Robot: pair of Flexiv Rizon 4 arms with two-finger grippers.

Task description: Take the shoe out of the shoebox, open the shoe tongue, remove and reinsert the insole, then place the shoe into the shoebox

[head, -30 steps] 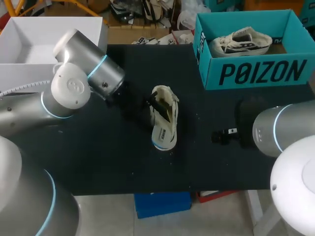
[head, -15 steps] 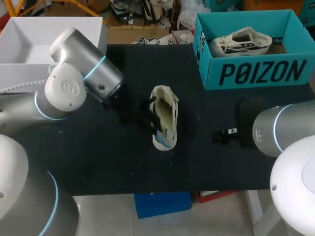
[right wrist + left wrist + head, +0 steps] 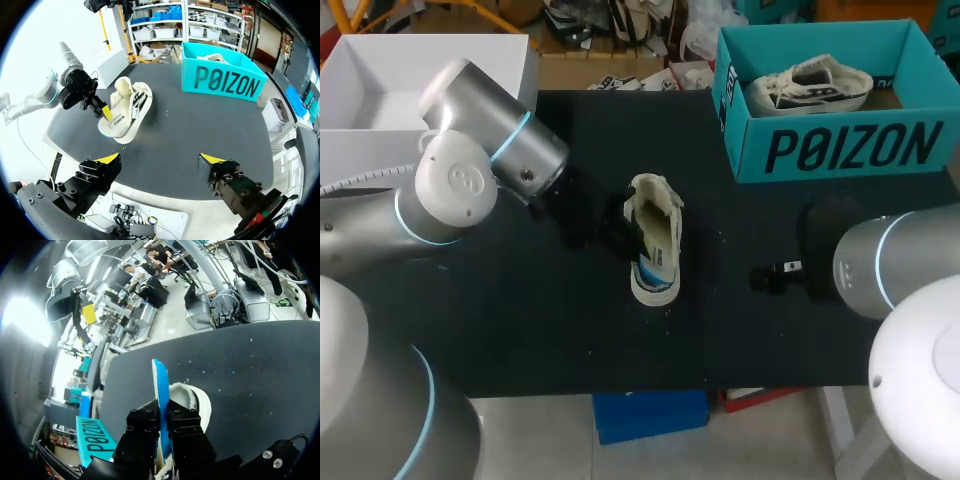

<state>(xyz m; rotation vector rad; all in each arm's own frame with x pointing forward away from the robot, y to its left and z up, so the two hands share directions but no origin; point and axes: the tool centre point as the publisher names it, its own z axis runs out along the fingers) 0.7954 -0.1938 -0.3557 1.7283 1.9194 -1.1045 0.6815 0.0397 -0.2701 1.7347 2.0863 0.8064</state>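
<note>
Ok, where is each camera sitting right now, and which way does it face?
Head view: above and behind, looking down on the table; left arm and right arm show.
Left wrist view: on the left arm's wrist, looking along the left gripper, shut on the blue insole.
Right wrist view: on the right arm's wrist, facing across the table past the open right gripper.
Shared: all three show the shoe; head and right wrist show the shoebox.
</note>
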